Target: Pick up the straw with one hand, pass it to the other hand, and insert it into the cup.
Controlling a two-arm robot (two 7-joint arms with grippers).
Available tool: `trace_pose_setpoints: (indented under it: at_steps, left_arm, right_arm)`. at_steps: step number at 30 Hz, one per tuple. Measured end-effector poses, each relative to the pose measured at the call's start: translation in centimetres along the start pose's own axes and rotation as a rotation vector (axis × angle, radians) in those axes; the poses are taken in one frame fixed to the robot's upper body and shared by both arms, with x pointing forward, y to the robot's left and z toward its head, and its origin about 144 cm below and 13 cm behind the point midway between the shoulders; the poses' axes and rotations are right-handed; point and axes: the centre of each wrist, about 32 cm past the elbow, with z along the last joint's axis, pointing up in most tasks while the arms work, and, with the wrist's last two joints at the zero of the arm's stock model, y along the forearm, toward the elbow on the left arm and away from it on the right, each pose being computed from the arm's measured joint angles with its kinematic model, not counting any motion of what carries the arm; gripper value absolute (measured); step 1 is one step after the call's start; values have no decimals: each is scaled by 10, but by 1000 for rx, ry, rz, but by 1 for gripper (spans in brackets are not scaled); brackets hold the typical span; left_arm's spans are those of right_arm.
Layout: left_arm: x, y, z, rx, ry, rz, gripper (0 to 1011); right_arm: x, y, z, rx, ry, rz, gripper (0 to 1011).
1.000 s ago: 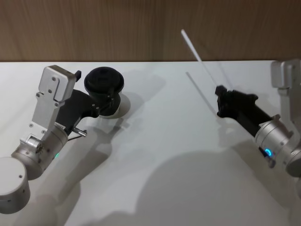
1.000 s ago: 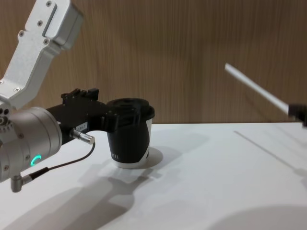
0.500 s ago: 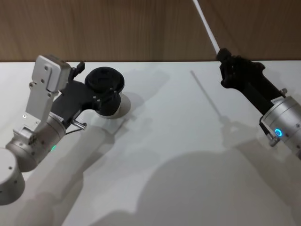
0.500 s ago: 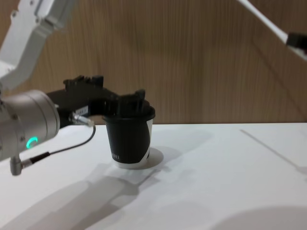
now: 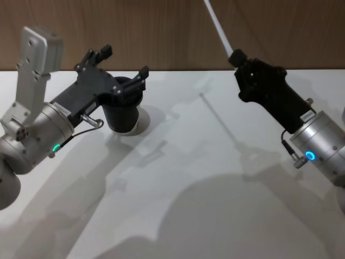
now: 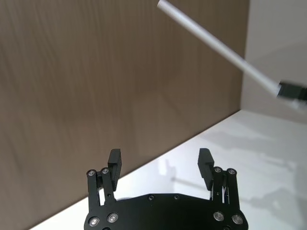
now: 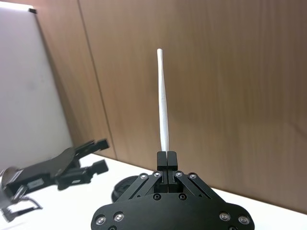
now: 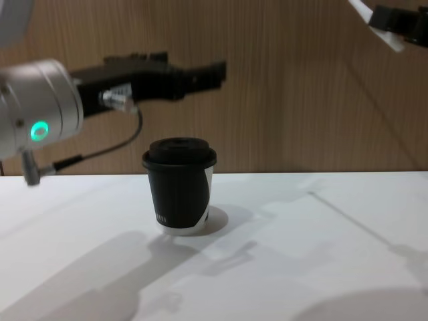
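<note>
We mark pickup done: right hand (image 5: 235, 55) clenched on the straw (image 5: 217, 24), raised over the worktop's (image 5: 188, 162) far edge, right of middle. Left hand (image 5: 125, 62) released (hovering above the cup (image 5: 121, 116), far-left). Handover and insertion remain.

left gripper (image 5: 125, 61) aloft, fingers apart; right gripper (image 5: 236, 56) clamped

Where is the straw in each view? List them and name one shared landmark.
Head view: the straw slants up from the right gripper, top edge right of centre.
Chest view: the straw, top right corner.
Left wrist view: the straw slants beyond the open left gripper.
Right wrist view: the straw stands from the shut jaws.
Shared landmark: the right gripper holding it.
</note>
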Motion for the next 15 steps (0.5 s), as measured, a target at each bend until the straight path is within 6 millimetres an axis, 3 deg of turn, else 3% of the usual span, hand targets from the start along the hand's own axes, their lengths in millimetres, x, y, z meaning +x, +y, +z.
trace_pose_setpoints:
  at_steps: [15]
  left_arm:
    - [13,-17,38,-164,158,-167,1003]
  right_arm:
    - [-13,5,-11,3,10,72,7]
